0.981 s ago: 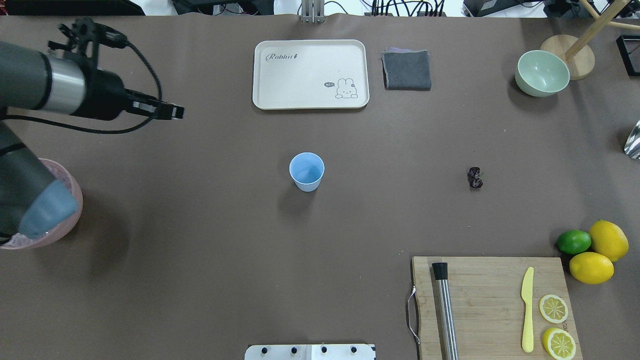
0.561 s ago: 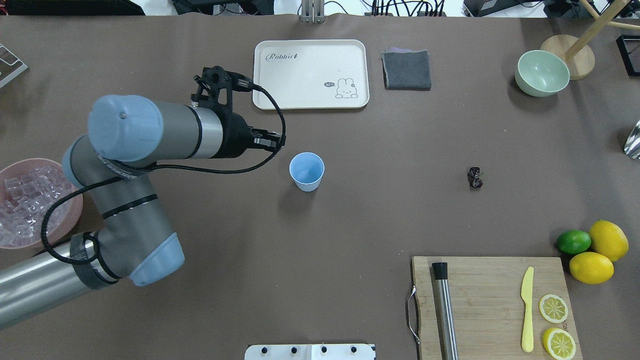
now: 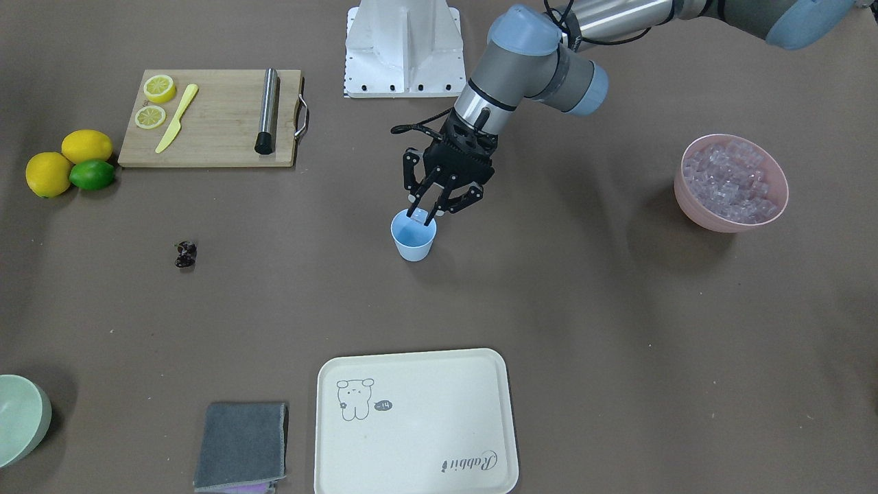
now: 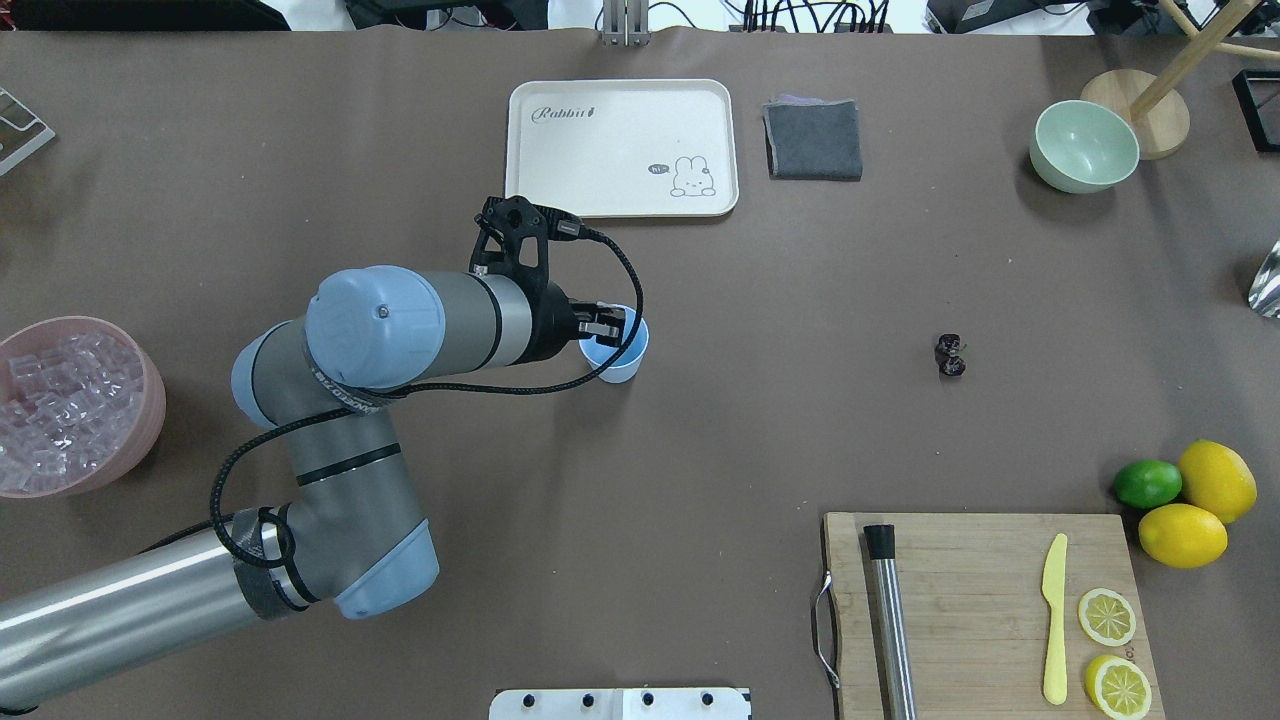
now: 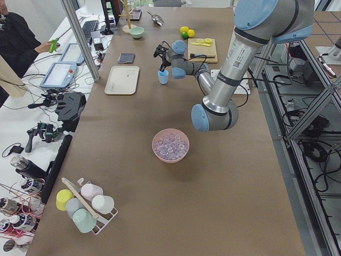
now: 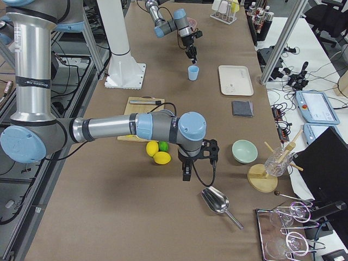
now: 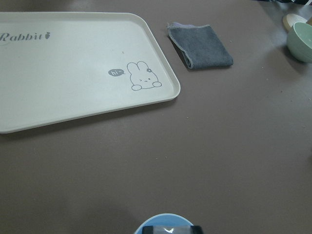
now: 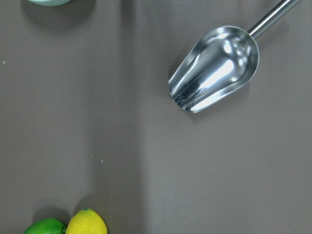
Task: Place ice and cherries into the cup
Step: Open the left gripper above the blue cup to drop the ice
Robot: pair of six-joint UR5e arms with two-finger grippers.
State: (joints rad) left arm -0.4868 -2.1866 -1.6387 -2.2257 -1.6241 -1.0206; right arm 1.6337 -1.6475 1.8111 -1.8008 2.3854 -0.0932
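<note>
The pale blue cup stands upright mid-table. My left gripper hangs just above its rim, pointing down, fingers nearly together on a small clear ice cube. In the left wrist view the cup's rim and the dark fingertips show at the bottom edge. More ice fills the pink bowl. The dark cherries lie alone on the table. My right gripper hovers near the lemons; I cannot tell its state.
A cream tray, a grey cloth and a mint bowl sit at the far side. A cutting board holds a knife, lemon slices and a steel rod. A metal scoop lies under the right wrist.
My left arm has swung from beside the pink bowl across to the cup, and its gripper now hangs over the cup's rim.
</note>
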